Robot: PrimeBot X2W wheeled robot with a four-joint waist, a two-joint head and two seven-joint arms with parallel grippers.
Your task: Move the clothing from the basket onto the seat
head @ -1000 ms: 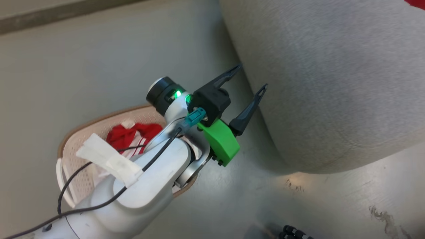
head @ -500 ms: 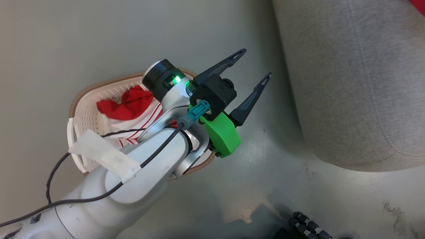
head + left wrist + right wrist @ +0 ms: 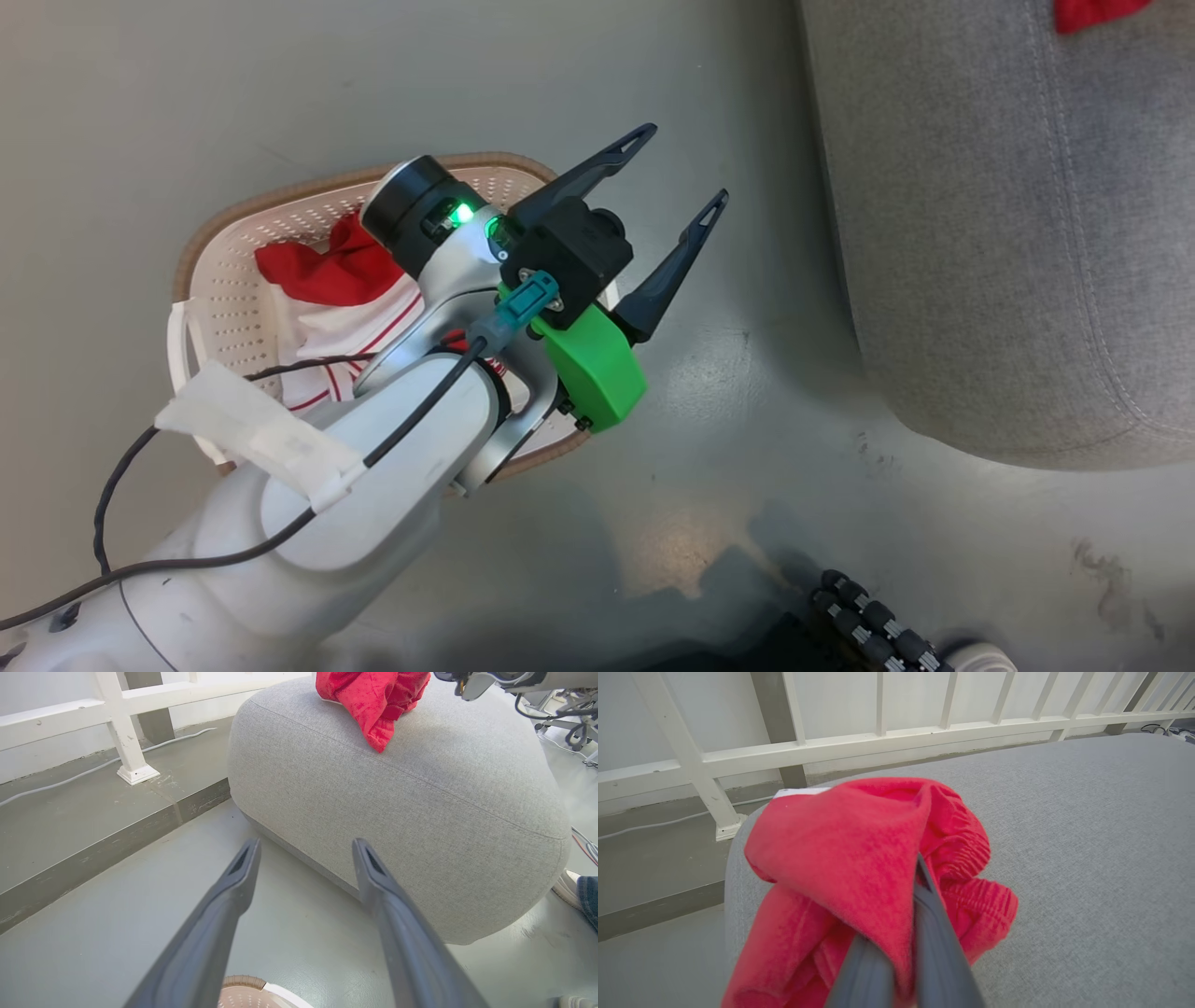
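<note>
Head view: our left pincer (image 3: 681,163) hangs spread over the basket (image 3: 280,210), where a white, red-striped jersey (image 3: 350,317) and red cloth (image 3: 313,271) lie crumpled.

Left wrist view: a red garment (image 3: 373,700) sits atop the grey seat (image 3: 397,812).

Right wrist view: our right pincer (image 3: 917,872), pressed together, pinches that plush garment. We cannot read its white label (image 3: 801,792).

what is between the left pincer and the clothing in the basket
Nothing visible. The open left pincer hangs above the basket edge, pointing toward the seat, away from the red clothing lying loose in the basket.
</note>
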